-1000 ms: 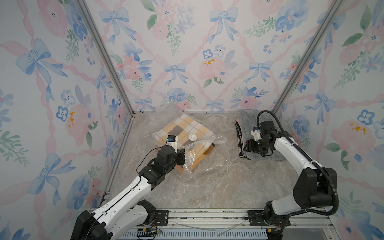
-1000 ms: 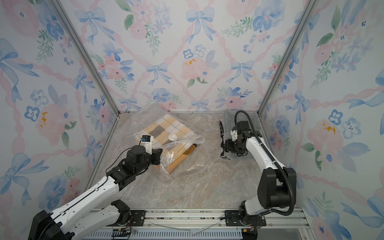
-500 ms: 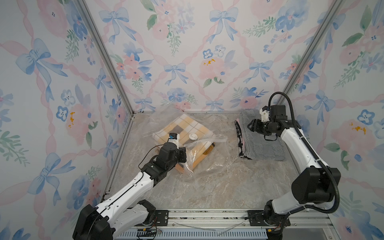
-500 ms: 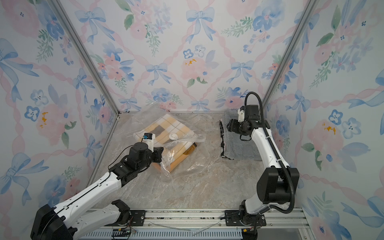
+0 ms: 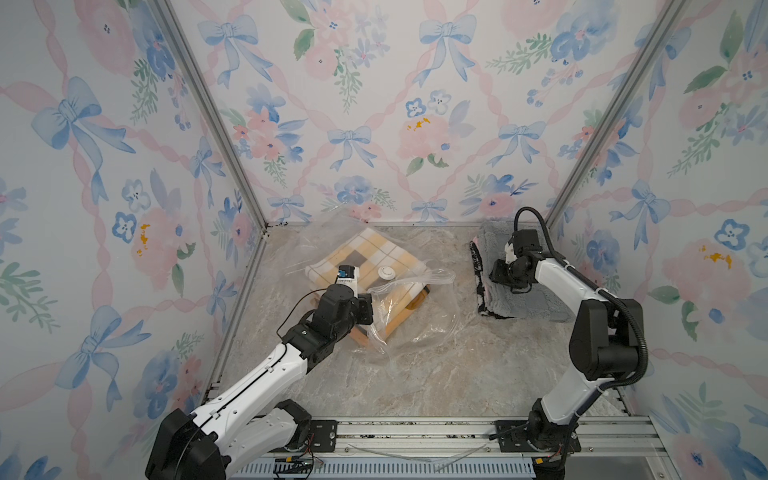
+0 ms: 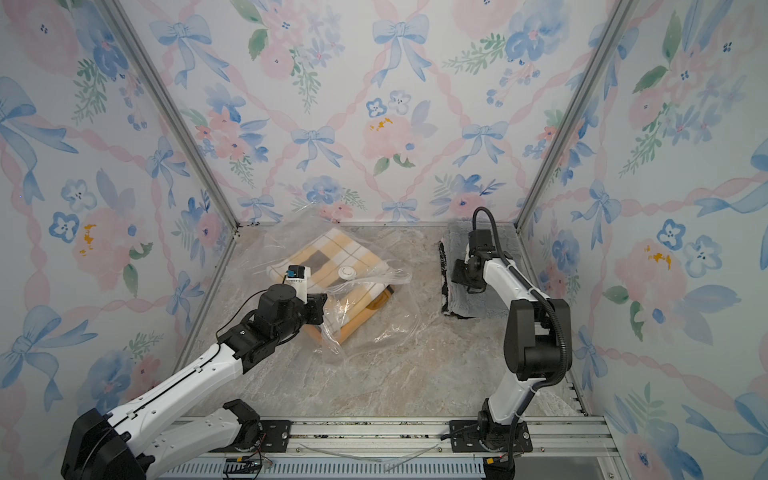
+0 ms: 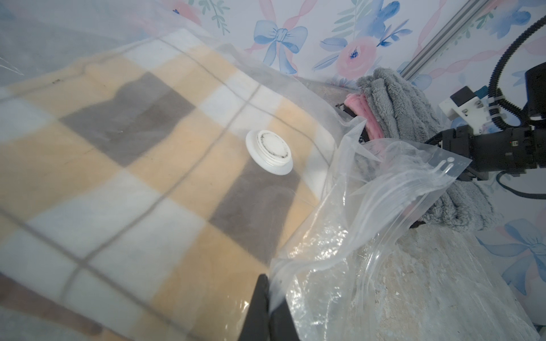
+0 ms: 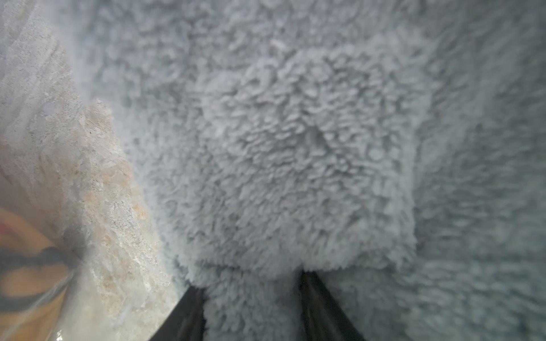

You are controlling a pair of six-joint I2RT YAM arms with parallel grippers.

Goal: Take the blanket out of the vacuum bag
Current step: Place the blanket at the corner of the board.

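A yellow, white and grey plaid blanket (image 5: 365, 253) (image 6: 328, 253) (image 7: 118, 147) lies inside the clear vacuum bag (image 5: 415, 316) (image 6: 374, 324) (image 7: 369, 206), whose white valve cap (image 5: 387, 272) (image 6: 347, 272) (image 7: 269, 152) rests on top. My left gripper (image 5: 368, 309) (image 6: 322, 307) (image 7: 267, 283) is shut on the bag's loose plastic edge at the near side of the blanket. A folded grey fleece blanket (image 5: 536, 299) (image 6: 478, 303) (image 7: 396, 100) (image 8: 295, 147) lies outside the bag at the back right. My right gripper (image 5: 496, 274) (image 6: 457, 272) (image 8: 250, 282) presses into it, a bunched fold of fleece filling the gap between its fingers.
The bag's open mouth with its zip strip (image 7: 437, 177) spreads toward the grey blanket. Pink and black layers (image 7: 366, 115) show at that blanket's folded edge. Flowered walls close in left, back and right; a metal rail (image 5: 415, 432) runs along the front.
The right arm rose from the grey blanket's left edge toward the back, then dropped onto the blanket again, its jaws narrowing. The left arm barely moved and keeps hold of the bag.
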